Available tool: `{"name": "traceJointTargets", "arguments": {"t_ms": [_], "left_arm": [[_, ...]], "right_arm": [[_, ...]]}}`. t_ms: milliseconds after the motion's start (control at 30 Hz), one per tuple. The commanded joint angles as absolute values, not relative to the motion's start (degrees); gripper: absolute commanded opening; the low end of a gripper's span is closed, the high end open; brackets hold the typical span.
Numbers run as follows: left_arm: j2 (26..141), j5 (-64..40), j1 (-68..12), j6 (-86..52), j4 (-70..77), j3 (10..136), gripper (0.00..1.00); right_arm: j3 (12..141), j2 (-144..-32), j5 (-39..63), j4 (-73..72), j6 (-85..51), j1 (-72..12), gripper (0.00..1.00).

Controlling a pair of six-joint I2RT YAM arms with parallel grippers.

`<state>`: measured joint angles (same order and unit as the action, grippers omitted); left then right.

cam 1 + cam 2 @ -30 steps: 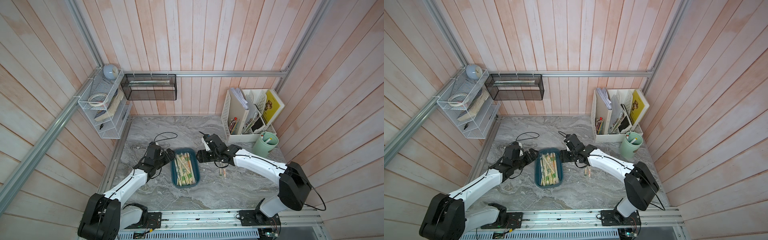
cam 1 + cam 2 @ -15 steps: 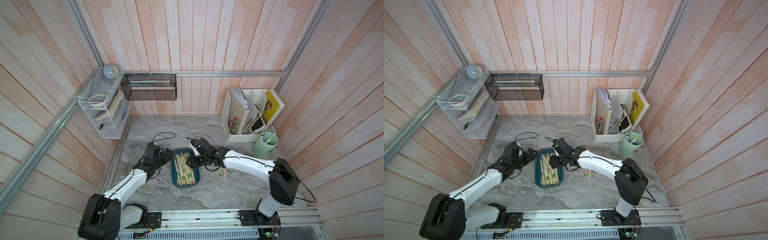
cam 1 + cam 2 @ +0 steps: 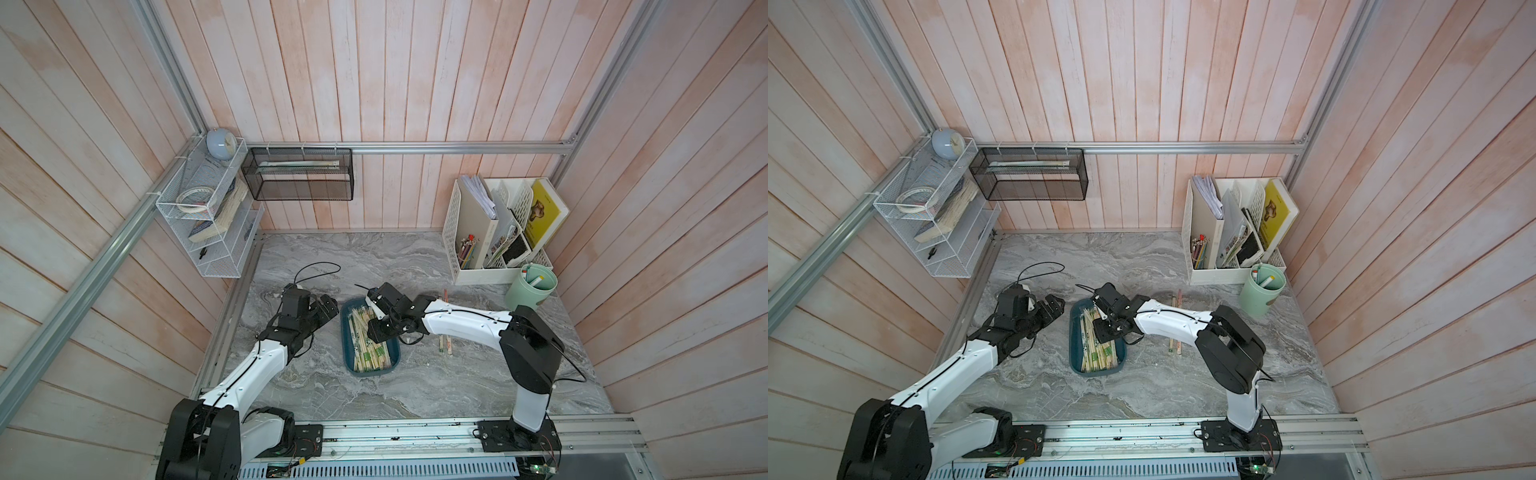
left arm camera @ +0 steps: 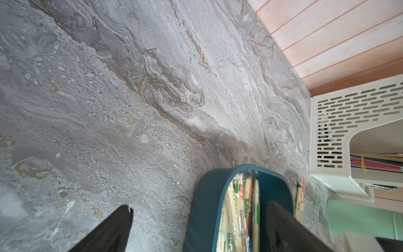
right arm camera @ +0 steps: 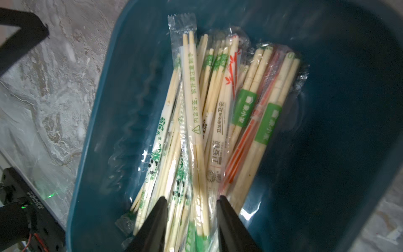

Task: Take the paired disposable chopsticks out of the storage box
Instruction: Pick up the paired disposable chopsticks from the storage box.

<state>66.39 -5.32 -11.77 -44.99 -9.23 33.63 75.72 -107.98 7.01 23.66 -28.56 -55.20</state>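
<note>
Your right pincer [image 5: 190, 199] is sitting low inside the box [image 3: 344, 336], mid-surface [image 3: 415, 395]. Its fingers [image 5: 157, 218] are standing at a narrow gap astride a few chopsticks [image 5: 196, 109], and I can't tell if they're pinching. The chopsticks are lying piled lengthwise in the box. You're hovering the left pincer [image 3: 326, 309] wide open just left of the box's far end, holding nothing. Loose chopsticks [image 3: 443, 348] are lying on the surface right of the box, partly under your right arm.
</note>
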Motion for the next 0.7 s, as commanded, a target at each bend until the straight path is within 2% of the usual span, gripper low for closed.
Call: {"name": "traceJointTargets", "arguments": {"t_ms": [0,667], "left_arm": [[65.2,-4.9,-11.4,-43.9,-9.5,32.6,1.0],[65.0,-6.7,-11.4,-44.8,-7.2,30.8,1.0]], "right_arm": [[77.6,-109.7,5.1,25.5,-26.8,-55.5,0.38],[79.9,-113.4,4.2,26.6,-25.3,-55.7,0.3]]}}
